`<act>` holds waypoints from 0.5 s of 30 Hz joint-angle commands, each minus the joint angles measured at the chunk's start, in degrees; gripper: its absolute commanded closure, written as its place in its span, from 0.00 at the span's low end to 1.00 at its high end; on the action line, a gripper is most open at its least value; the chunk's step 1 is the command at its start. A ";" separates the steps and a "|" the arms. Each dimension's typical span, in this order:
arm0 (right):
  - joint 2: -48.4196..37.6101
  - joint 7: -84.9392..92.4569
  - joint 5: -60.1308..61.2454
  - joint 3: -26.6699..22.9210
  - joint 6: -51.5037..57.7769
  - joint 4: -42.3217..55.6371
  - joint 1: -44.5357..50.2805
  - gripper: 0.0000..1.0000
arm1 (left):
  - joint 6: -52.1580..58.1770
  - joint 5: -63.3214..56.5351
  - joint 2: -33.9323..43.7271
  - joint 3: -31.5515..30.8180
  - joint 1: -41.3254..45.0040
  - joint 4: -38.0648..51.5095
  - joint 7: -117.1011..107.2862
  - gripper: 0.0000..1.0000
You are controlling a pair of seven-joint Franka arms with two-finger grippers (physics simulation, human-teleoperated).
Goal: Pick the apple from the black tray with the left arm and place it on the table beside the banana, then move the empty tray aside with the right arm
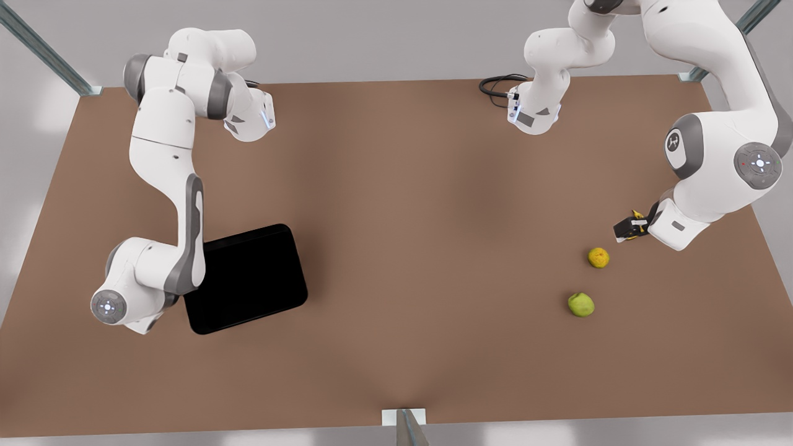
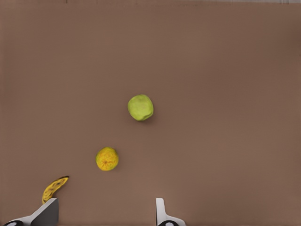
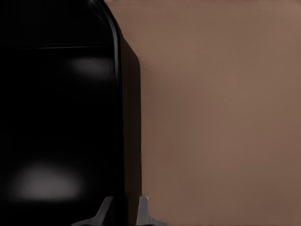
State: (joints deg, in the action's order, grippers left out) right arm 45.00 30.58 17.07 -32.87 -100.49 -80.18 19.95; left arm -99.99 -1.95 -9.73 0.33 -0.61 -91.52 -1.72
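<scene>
While the apple [image 1: 581,304] sits on the brown surface [image 1: 433,217], well clear of the black tray [image 1: 248,279], the work has come down to the tray itself. From the front view, the apple lies toward the right, near a bumpy orange-yellow fruit [image 1: 598,257], with the banana [image 1: 636,224] just past that, partly under the left gripper [image 1: 629,229]. In the left wrist view, that gripper's fingers [image 2: 162,212] stand wide apart and hold nothing; apple, round fruit and banana lie in a loose line ahead of it.

On the front view's left, the empty tray rests flat and a little skewed, and the right arm bends down over its left edge. Seen from the right wrist, the right gripper [image 3: 124,214] straddles the tray's raised rim, one finger inside and one outside, close together on the edge. Whether they truly pinch it I cannot tell for certain. The rim runs straight away from the gripper, so a sideways drag looks like the remaining move.
</scene>
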 commanded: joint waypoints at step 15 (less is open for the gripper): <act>-21.62 1.68 -15.49 39.11 13.48 6.80 -22.76 0.00 | -0.20 -0.16 -0.03 -0.06 0.17 0.03 -0.12 0.00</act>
State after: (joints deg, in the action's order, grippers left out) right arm 23.42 35.08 3.64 6.00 -89.34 -73.41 -2.81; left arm -100.23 -2.06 -9.81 0.27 -0.44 -91.46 -1.73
